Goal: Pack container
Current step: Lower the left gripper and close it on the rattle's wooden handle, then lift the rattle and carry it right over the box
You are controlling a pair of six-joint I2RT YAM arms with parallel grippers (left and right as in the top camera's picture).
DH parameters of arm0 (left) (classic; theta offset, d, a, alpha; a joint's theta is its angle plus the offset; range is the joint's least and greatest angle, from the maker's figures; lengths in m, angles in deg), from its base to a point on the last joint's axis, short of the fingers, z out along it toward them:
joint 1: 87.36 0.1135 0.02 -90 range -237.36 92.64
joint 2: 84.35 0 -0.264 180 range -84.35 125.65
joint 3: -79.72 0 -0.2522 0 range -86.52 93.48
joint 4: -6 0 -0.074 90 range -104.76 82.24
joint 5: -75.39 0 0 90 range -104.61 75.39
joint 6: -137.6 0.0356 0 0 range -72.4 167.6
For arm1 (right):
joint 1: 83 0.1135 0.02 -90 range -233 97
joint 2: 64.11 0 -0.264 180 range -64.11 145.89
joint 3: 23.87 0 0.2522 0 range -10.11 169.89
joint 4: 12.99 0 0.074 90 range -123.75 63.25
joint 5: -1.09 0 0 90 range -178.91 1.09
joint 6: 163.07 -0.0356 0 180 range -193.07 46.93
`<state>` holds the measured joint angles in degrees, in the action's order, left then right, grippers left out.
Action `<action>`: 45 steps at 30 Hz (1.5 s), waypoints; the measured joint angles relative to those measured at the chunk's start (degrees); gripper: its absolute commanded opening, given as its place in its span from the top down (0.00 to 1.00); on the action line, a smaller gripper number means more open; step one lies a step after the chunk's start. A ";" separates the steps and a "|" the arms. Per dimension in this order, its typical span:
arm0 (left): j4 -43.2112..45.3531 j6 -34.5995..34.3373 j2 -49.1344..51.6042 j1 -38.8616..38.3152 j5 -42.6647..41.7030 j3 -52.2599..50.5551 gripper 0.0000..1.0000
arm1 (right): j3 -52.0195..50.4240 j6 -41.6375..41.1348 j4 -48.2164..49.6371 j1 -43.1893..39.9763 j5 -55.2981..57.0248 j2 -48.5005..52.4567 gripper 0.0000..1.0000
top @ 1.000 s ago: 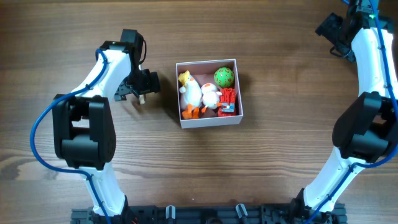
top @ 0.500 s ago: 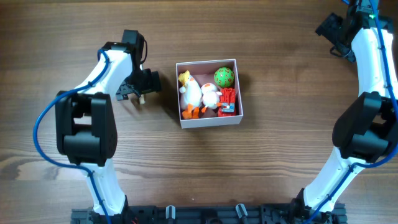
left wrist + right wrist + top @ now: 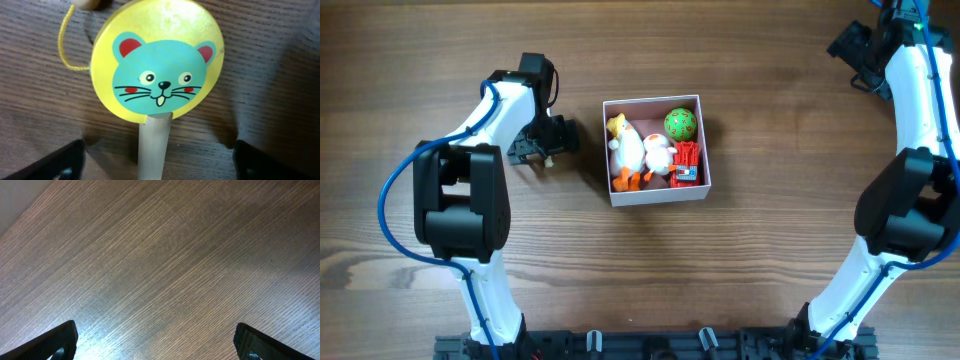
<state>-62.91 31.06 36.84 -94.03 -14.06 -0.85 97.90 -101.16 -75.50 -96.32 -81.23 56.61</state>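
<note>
Little change is noted over the last second: the left arm's elbow has been swung slightly right, while the left pincer [image 3: 162, 160] has been kept over nearly the same spot on the counter [image 3: 770, 250], left of the container [image 3: 660, 194]. The container and its contents have not been moved: two white duck toys [image 3: 628, 148], a green ball [image 3: 681, 123] and a red block [image 3: 686, 165] are already packed. This is read as alignment for a grasp that is not yet made. The left pincer is spread wide, with the wooden handle of a paddle toy [image 3: 159, 60] centred between its fingers; a teal mouse face is painted on the toy's yellow disc, and a bead on a yellow cord [image 3: 65, 45] is attached. The right pincer [image 3: 157, 342] is parked at the far right, spread wide, with nothing held. The paddle appears to be the last loose item. No brand or readable writing is seen; the label on the red block is too small to read.
</note>
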 measured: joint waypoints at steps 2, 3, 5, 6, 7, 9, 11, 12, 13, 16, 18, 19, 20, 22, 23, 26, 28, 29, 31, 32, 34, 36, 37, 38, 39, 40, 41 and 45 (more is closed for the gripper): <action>0.13 0.39 0.00 0.00 0.00 0.00 0.30 | 0.00 0.00 -0.02 0.00 0.00 0.00 0.00; 0.20 0.57 0.00 0.00 0.00 0.00 0.31 | 0.00 0.00 -0.02 0.00 0.00 0.00 0.00; 0.20 0.79 0.00 0.00 0.00 0.00 0.41 | 0.00 0.00 -0.02 0.00 0.00 0.00 0.00; 0.17 0.79 0.00 0.00 0.00 0.00 0.49 | 0.00 0.00 -0.02 0.00 0.00 0.00 0.00; 0.17 1.01 0.00 0.00 0.00 0.00 0.51 | 0.00 0.00 -0.02 0.00 0.00 0.00 0.00; 0.20 0.96 0.00 0.00 0.00 0.00 0.58 | 0.00 0.00 -0.02 0.00 0.00 0.00 0.00; 0.17 0.83 0.00 0.00 0.00 0.00 0.65 | 0.00 0.00 -0.02 0.00 0.00 0.00 0.00; 0.17 0.87 0.00 0.00 0.00 0.00 0.67 | 0.00 0.00 -0.02 0.00 0.00 0.00 0.00; 0.17 0.79 0.00 0.00 0.00 0.00 0.69 | 0.00 0.00 -0.02 0.00 0.00 0.00 0.00; 0.17 0.81 0.00 0.00 0.00 0.00 0.82 | 0.00 0.00 -0.02 0.00 0.02 0.00 0.00; 0.13 0.85 0.00 0.00 0.00 0.00 0.85 | 0.00 0.00 -0.02 0.00 0.00 0.00 0.01; 0.09 1.01 0.00 0.00 0.00 0.00 0.87 | 0.00 0.00 -0.02 0.00 0.00 0.00 0.00; -0.02 0.96 0.00 0.00 0.00 0.00 0.89 | 0.00 0.00 -0.02 0.00 0.00 0.00 0.00; -0.35 0.94 0.00 0.00 0.00 0.00 0.91 | 0.00 0.00 -0.02 0.00 0.00 0.00 0.00; -0.57 1.03 0.00 0.00 -0.02 0.00 0.93 | 0.00 0.00 -0.02 0.00 0.00 0.00 0.00; -1.16 1.05 0.00 0.00 -0.24 0.00 0.96 | 0.00 0.00 -0.02 0.00 0.00 0.00 0.00; -1.55 1.05 0.00 0.00 -0.42 0.00 0.96 | 0.00 0.00 0.00 0.00 0.02 0.00 0.00; -1.73 1.01 0.00 0.00 -0.44 0.00 0.96 | 0.00 0.00 -0.02 0.00 0.00 0.00 0.00; -1.97 1.01 0.00 0.00 -0.44 0.00 0.96 | 0.00 0.00 -0.02 0.00 0.02 0.00 0.00; -2.03 1.01 0.00 0.00 -0.44 0.00 0.96 | 0.00 0.00 -0.02 0.00 0.00 0.00 0.00; -2.25 1.01 0.00 0.00 -0.44 0.09 0.96 | 0.00 0.00 -0.02 0.00 0.00 0.00 0.00; -3.21 1.01 0.00 0.00 -0.44 0.59 0.96 | 0.00 0.00 -0.02 0.00 0.00 0.00 0.00; -4.09 1.01 0.00 0.00 -0.44 1.27 0.96 | 0.00 0.00 0.00 0.00 0.00 0.00 0.00; -5.01 1.03 0.00 0.00 -0.44 2.38 0.96 | 0.00 0.00 -0.02 0.00 0.02 0.00 0.00; -5.64 1.01 -0.02 0.00 -0.44 3.41 0.96 | 0.00 0.00 0.00 0.00 0.00 0.00 0.00; -6.45 1.01 -0.02 -0.02 -0.44 4.70 0.96 | 0.00 0.00 -0.02 0.00 0.00 0.00 0.00; -7.54 1.01 -0.13 -0.11 -0.44 6.67 0.96 | 0.00 0.00 -0.02 0.00 0.00 0.00 0.00; -10.29 1.01 -2.27 -0.98 -0.44 13.51 0.95 | 0.00 0.00 -0.02 0.00 0.00 0.00 0.00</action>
<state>-73.21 32.07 34.56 -95.02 -14.49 12.65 97.90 -101.16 -75.52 -96.32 -81.23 56.61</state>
